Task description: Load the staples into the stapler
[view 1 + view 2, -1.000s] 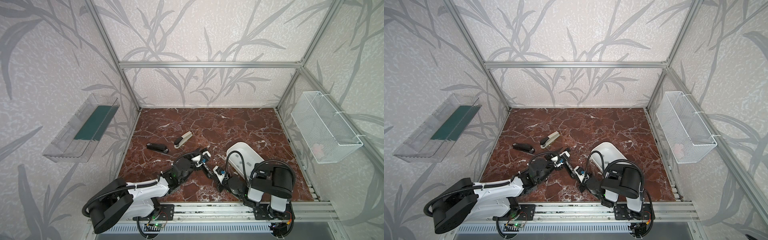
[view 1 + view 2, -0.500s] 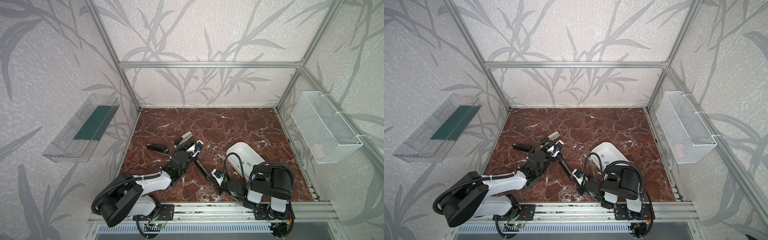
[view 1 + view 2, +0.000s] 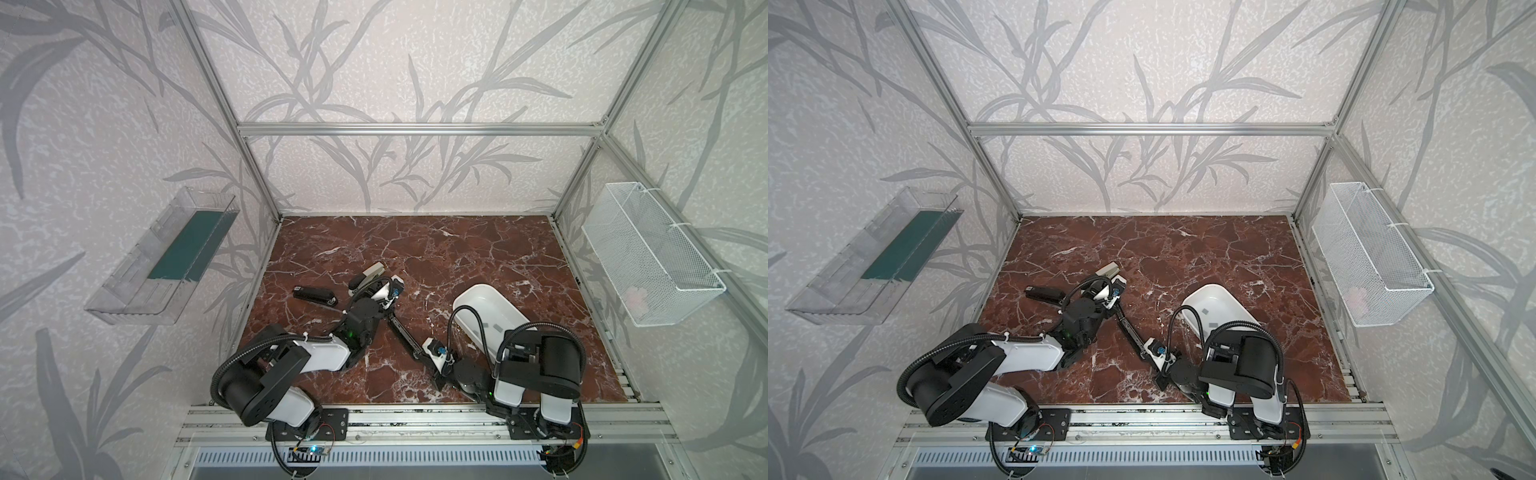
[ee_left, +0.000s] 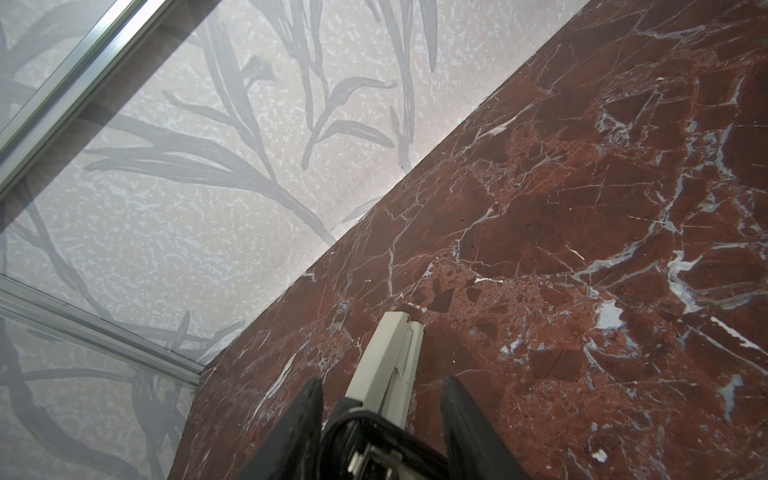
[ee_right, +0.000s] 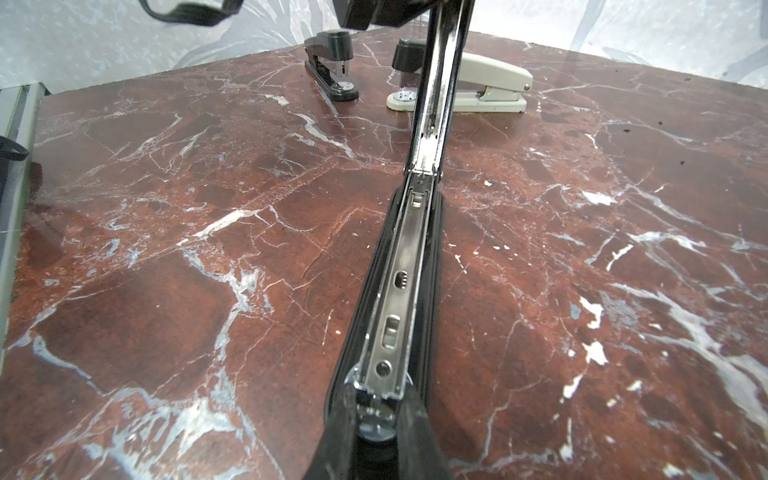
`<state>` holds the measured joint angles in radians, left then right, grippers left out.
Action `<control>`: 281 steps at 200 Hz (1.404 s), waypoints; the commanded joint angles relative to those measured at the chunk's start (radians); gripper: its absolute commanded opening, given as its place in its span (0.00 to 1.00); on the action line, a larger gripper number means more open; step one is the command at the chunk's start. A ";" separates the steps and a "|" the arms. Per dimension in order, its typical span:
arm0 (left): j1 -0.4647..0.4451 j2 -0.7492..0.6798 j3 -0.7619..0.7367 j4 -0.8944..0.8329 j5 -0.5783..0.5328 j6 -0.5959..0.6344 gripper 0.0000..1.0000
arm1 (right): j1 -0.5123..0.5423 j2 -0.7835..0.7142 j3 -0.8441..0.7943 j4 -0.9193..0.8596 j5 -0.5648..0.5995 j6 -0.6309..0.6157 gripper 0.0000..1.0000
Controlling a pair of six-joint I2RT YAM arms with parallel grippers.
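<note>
Your right fingers (image 5: 422,444) clamp the black stapler (image 5: 399,291) at its front. Your left fingers (image 4: 465,419) grip its swung-open lid (image 5: 440,83).

Rear third of the worktop (image 3: 457,249) bare from wall to wall: open passage from above or from either side. Front centre barred by the opened stapler (image 3: 401,334), stretched slantwise between the left tool (image 4: 380,390) and the right tool (image 5: 376,419), both clamped on it, one leaf raised off the surface. Left flank narrowed by a black stapler (image 3: 313,294) and a beige stapler (image 3: 371,272), the latter just ahead of the left tool. Right flank taken by a white tray (image 3: 484,286); bare strip between tray and right wall.
</note>
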<state>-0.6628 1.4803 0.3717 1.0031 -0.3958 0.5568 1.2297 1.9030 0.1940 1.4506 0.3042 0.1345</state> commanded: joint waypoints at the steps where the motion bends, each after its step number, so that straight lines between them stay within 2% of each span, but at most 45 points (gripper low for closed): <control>1: 0.013 0.003 -0.014 0.016 -0.011 0.013 0.48 | -0.031 0.001 -0.018 -0.047 -0.063 0.020 0.00; 16: 0.027 -0.003 -0.010 -0.015 0.003 0.010 0.49 | -0.083 0.009 -0.016 -0.047 -0.121 0.036 0.00; 31: 0.048 -0.005 -0.002 -0.059 0.012 0.005 0.49 | -0.105 0.003 -0.021 -0.047 -0.119 0.019 0.00; 65: 0.101 -0.006 -0.022 -0.039 0.003 0.015 0.50 | -0.155 -0.019 -0.025 -0.047 -0.141 -0.007 0.00; 108: 0.140 0.044 0.001 -0.074 0.009 0.015 0.50 | -0.164 -0.011 -0.018 -0.047 -0.134 -0.056 0.00; 151: 0.140 0.134 0.066 -0.032 -0.022 0.084 0.52 | -0.163 -0.019 -0.019 -0.047 -0.155 -0.058 0.00; 171: 0.139 0.094 0.061 -0.006 0.013 0.076 0.55 | -0.164 -0.014 -0.013 -0.047 -0.145 -0.068 0.00; 202: 0.138 -0.032 0.088 -0.137 0.046 0.064 0.56 | -0.198 -0.005 -0.016 -0.053 -0.117 -0.019 0.00; 207: 0.137 -0.051 0.090 -0.149 0.047 0.063 0.56 | -0.240 -0.004 -0.017 -0.057 -0.119 -0.002 0.00; 216: 0.139 -0.084 0.094 -0.170 0.046 0.062 0.58 | -0.255 -0.001 -0.026 -0.049 -0.122 0.012 0.00; 241: 0.142 -0.162 0.123 -0.281 0.075 0.053 0.59 | -0.258 -0.009 -0.038 -0.055 -0.054 0.032 0.00; 261: 0.159 -0.179 0.137 -0.324 0.088 0.036 0.60 | -0.257 -0.027 -0.012 -0.125 -0.014 0.059 0.00; 281: 0.196 -0.186 0.147 -0.338 0.101 0.013 0.63 | -0.259 -0.058 0.062 -0.293 0.054 0.117 0.00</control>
<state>-0.5076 1.3094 0.4942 0.7464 -0.3256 0.6056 0.9821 1.8759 0.1951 1.4006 0.2276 0.1688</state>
